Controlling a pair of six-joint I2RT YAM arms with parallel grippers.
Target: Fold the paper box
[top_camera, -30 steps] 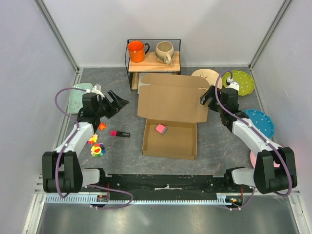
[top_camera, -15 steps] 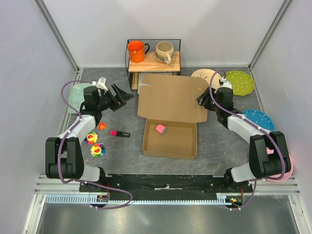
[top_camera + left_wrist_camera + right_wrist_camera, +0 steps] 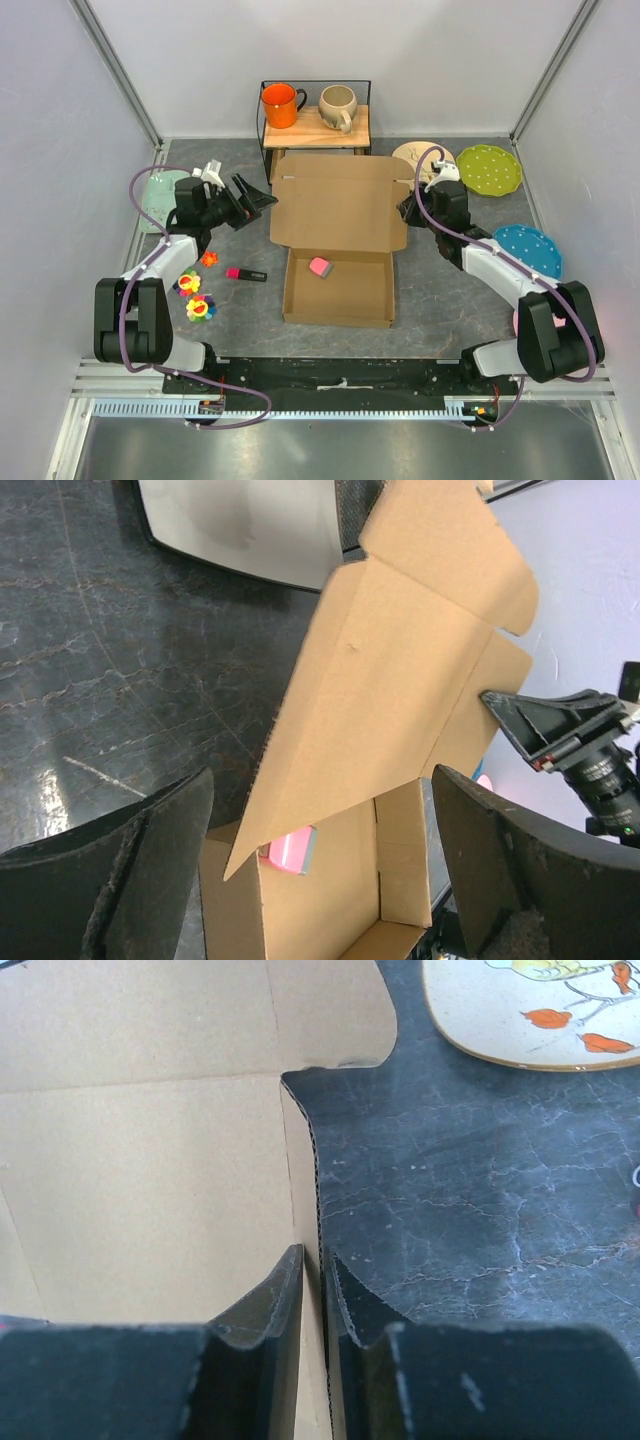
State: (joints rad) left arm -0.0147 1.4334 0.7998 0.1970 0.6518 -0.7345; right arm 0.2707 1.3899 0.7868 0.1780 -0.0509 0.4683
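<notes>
- Now my right fingers (image 3: 265,1300) pinch a thin flap edge of the paper box (image 3: 150,1160); it may slip or tear.
- My left fingers (image 3: 130,880) gape wide, empty; only my right hand holds the lid.

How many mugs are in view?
2: an orange mug on the left of the small wooden shelf at the far edge, a beige mug on its right. None seems hidden.
</notes>
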